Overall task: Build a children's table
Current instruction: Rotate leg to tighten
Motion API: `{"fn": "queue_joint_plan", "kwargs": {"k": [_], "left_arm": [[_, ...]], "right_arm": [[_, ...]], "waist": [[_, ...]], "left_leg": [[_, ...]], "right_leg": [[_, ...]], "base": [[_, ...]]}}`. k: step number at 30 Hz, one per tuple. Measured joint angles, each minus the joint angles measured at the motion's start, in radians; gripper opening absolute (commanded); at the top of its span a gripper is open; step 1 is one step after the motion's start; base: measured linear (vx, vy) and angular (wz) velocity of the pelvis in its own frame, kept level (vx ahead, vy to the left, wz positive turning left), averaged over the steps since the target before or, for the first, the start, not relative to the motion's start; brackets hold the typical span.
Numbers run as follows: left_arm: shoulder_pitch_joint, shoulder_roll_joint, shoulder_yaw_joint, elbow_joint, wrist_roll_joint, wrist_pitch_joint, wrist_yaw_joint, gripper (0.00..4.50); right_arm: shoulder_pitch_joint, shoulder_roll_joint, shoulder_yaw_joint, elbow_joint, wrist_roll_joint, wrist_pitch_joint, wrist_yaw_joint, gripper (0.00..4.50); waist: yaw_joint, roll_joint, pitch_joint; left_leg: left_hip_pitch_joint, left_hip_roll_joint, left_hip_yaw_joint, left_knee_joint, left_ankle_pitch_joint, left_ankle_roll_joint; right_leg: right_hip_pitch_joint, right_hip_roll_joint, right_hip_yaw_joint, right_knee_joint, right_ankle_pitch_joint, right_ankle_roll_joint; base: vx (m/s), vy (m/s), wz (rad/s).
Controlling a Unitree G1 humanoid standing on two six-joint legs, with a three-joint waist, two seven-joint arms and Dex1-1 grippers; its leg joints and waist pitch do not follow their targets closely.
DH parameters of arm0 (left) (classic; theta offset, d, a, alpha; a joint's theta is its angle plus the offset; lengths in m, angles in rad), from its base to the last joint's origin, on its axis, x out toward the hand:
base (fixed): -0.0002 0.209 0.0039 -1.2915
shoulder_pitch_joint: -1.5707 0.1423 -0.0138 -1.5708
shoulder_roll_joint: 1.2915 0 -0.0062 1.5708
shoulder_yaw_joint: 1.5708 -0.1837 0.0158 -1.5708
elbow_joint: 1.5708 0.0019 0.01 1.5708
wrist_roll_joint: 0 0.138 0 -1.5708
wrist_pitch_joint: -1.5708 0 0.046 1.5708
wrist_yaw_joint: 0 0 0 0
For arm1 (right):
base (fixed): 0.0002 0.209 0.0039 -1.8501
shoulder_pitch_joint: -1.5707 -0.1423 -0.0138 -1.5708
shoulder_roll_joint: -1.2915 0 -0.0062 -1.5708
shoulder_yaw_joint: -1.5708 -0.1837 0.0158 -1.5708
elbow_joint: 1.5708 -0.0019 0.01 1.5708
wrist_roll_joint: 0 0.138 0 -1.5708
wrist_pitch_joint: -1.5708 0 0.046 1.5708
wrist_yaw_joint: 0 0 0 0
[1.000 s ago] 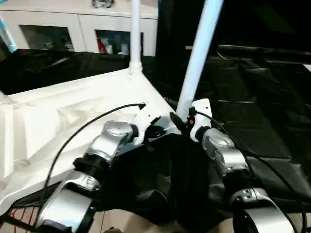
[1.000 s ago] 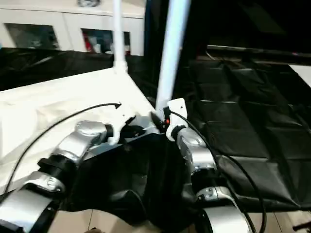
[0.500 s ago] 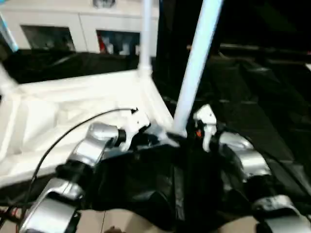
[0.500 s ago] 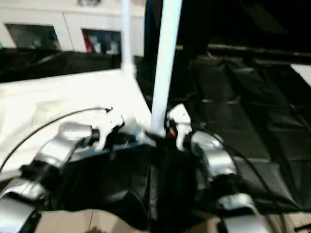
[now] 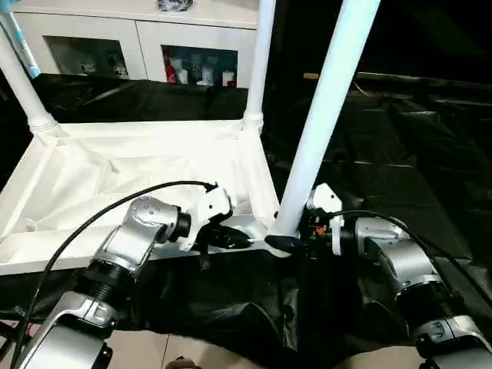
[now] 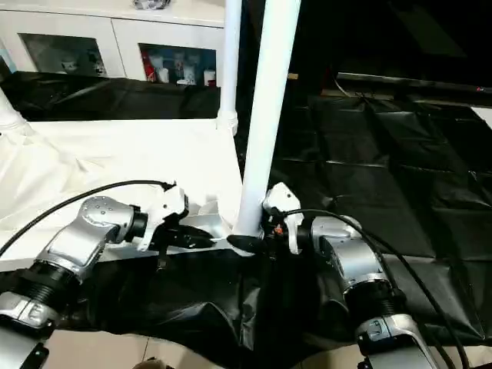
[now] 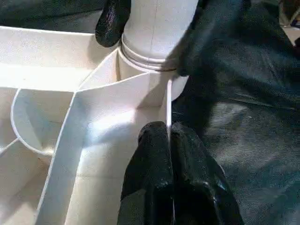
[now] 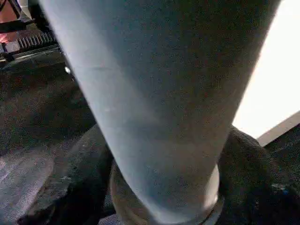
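Note:
The children's table lies upside down, its white ribbed top facing up. Three white legs stand upright in its corners: far left, far right and near right. My left gripper is shut on the top's thin rim wall, right beside the near-right corner. My right gripper is closed around the base of the near-right leg, one black finger on each side of it. The left wrist view shows those fingers flanking that leg's collar.
A white cabinet with glass doors stands behind. Crinkled black sheeting covers the surface to the right and hangs down in front. Black cables loop from both wrists. Beige floor shows at the bottom.
The table has turned between my grippers. My right wrist has turned beside the near-right leg's base. The left gripper keeps its hold on the rim.

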Motion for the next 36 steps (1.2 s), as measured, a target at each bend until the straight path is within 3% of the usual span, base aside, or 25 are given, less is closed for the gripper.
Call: {"fn": "queue_joint_plan", "kwargs": {"k": [5, 13, 21, 29, 30, 36], "left_arm": [[0.008, 0.003, -0.001, -0.01, 0.0, 0.003, -0.008, 0.0], [0.008, -0.007, 0.0, -0.013, 0.001, 0.02, 0.008, 0.0], [-0.072, -0.123, 0.043, 0.121, 0.053, 0.052, 0.276, 0.0], [-0.127, -0.196, 0.062, 0.197, 0.066, 0.073, 0.429, 0.0], [-0.127, -0.196, 0.062, 0.197, 0.066, 0.073, 0.429, 0.0], [-0.127, -0.191, 0.06, 0.2, 0.076, 0.051, 0.416, 0.0]], "right_arm": [[0.015, -0.001, -0.004, -0.012, 0.022, 0.015, 0.007, 2.63], [0.039, 0.022, -0.027, -0.032, 0.033, 0.035, -0.025, 2.54], [-0.049, 0.193, -0.138, 0.126, -0.003, 0.014, -0.482, 2.52], [-0.133, 0.272, -0.189, 0.24, -0.022, -0.03, -0.73, 2.52], [-0.133, 0.273, -0.189, 0.245, -0.022, -0.041, -0.729, 3.08], [-0.131, 0.269, -0.189, 0.25, -0.036, -0.058, -0.686, 3.57]], "waist": [[0.001, 0.0, 0.0], [0.003, 0.001, 0.0], [-0.023, 0.003, -0.001], [-0.023, 0.003, -0.002], [-0.022, 0.003, -0.002], [-0.022, 0.003, -0.002]], "left_leg": [[0.0, 0.0, 0.0, 0.0, 0.0, 0.0], [0.0, 0.0, 0.0, 0.0, 0.0, 0.0], [0.002, 0.0, -0.001, 0.003, 0.0, -0.001], [0.001, -0.001, -0.001, 0.002, 0.0, 0.0], [0.0, -0.001, -0.001, 0.0, 0.0, 0.0], [0.0, -0.001, 0.0, 0.0, 0.0, 0.0]], "right_leg": [[0.0, 0.0, 0.0, 0.0, 0.0, 0.0], [0.0, 0.0, 0.0, 0.0, 0.0, 0.0], [0.004, 0.0, 0.0, 0.001, 0.0, 0.0], [0.002, 0.0, 0.0, 0.0, 0.0, 0.0], [0.002, 0.0, 0.0, 0.0, 0.0, 0.0], [0.001, 0.0, 0.0, 0.0, 0.0, 0.001]], "base": [[0.0, 0.0, 0.0], [0.0, 0.0, 0.0], [0.0, 0.0, 0.0], [0.0, 0.0, 0.0], [0.0, 0.0, 0.0], [0.0, 0.0, 0.0]]}}
